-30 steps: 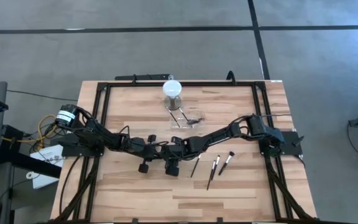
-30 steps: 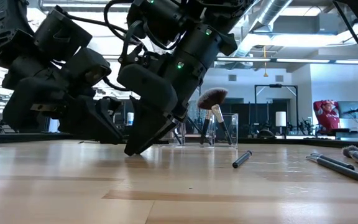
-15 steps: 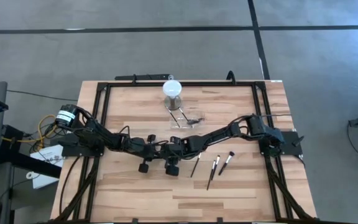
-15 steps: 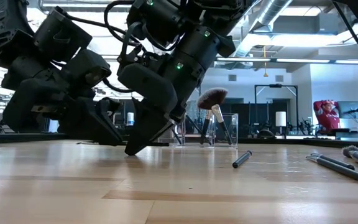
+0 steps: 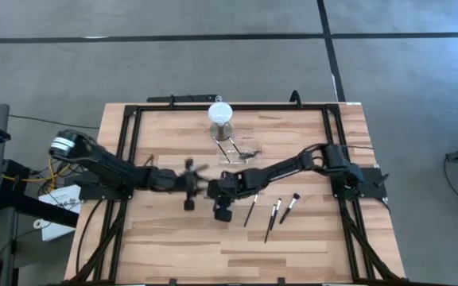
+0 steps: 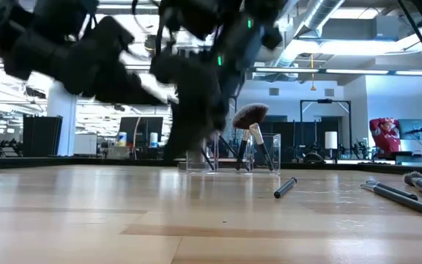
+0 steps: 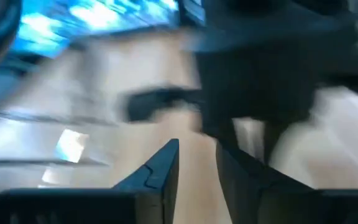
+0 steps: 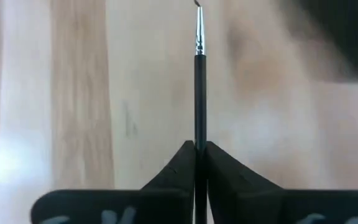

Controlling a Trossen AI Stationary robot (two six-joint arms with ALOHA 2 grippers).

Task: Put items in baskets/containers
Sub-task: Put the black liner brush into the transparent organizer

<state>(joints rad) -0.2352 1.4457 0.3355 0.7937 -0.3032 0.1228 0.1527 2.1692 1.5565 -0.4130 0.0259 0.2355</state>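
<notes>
A slim black-handled brush point(image 8: 199, 81) is clamped by the right gripper point(image 8: 198, 148); the left gripper point(image 7: 194, 165), parted, has been raised.

four brushes point(image 5: 274, 213) beside right arm point(image 5: 293, 165)

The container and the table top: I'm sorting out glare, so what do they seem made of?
The container looks like clear, glossy plastic or acrylic: the brushes inside and the room behind show straight through its walls. The table top looks like light laminated wood strips with visible grain, with a soft satin sheen in the low view.
</notes>
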